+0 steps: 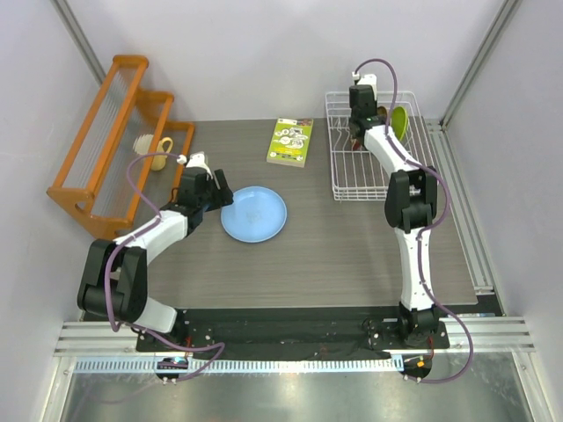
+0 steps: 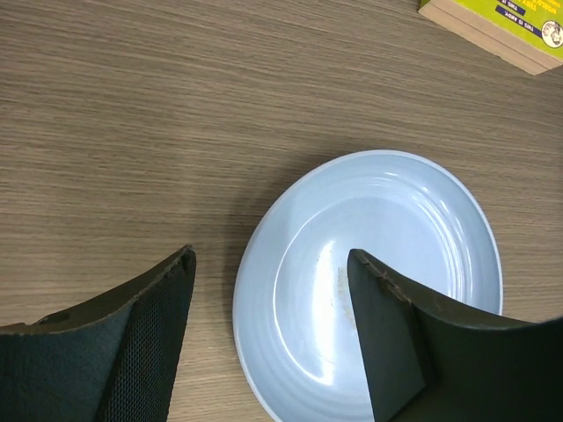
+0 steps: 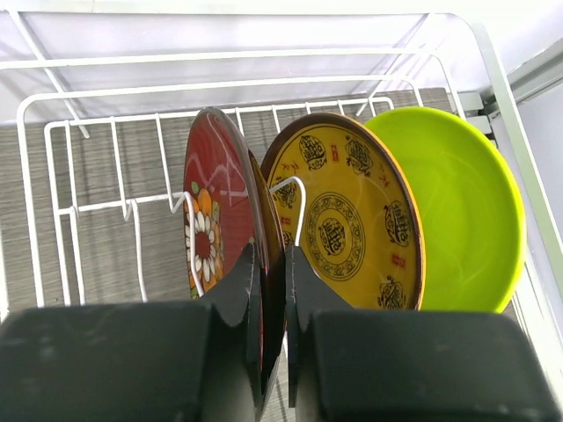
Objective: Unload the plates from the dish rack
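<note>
Jaws of my right gripper [image 3: 271,264] are pressed together on the rim of the dark-red floral plate [image 3: 211,202], which stands on edge in the dish rack [image 3: 220,85] and is turned almost edge-on to my wrist camera. My fingers hide its lower part. Just beside it the yellow patterned plate [image 3: 343,220] stands upright too, its face in view. The lime-green plate [image 3: 466,211] leans behind that one, partly covered by it. From above, most of the green plate shows beside my arm. My left gripper [image 2: 271,255] is spread wide and grips nothing. One finger is over the light-blue plate [image 2: 396,220], which lies flat and hollow side up on the table [image 2: 132,105]. My fingers cut off its near edge. A booklet [image 2: 501,26] lies beyond it.
</note>
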Action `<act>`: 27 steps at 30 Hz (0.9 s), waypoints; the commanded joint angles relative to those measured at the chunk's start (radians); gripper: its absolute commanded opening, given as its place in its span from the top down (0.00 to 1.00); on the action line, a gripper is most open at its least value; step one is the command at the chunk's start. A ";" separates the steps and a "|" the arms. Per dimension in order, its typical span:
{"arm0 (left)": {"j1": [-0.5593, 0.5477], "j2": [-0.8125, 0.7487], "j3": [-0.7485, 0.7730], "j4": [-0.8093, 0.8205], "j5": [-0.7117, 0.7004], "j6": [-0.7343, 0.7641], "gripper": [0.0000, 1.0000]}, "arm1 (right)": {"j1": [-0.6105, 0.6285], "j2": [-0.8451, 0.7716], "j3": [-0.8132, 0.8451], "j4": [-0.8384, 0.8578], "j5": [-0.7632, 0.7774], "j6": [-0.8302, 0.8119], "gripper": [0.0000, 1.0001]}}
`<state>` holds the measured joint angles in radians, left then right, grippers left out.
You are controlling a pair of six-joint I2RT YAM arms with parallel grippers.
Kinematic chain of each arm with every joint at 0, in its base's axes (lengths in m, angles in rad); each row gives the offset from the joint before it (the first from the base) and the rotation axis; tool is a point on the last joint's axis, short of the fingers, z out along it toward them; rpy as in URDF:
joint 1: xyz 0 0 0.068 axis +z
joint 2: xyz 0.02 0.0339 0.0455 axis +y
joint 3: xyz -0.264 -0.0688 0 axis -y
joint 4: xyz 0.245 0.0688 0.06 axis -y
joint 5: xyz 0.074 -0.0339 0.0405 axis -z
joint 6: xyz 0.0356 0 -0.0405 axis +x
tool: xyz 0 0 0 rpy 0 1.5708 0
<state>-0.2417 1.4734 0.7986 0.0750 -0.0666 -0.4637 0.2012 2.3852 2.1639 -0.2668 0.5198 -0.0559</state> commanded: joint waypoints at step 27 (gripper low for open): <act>0.001 -0.101 -0.059 0.328 0.399 -0.220 0.04 | 0.231 -0.826 -0.633 0.032 -0.042 0.212 0.99</act>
<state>-0.2417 1.3499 0.7639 0.1898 0.1577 -0.5621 0.4061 1.6527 1.6127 -0.1673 0.6853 -0.0425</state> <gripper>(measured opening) 0.956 0.148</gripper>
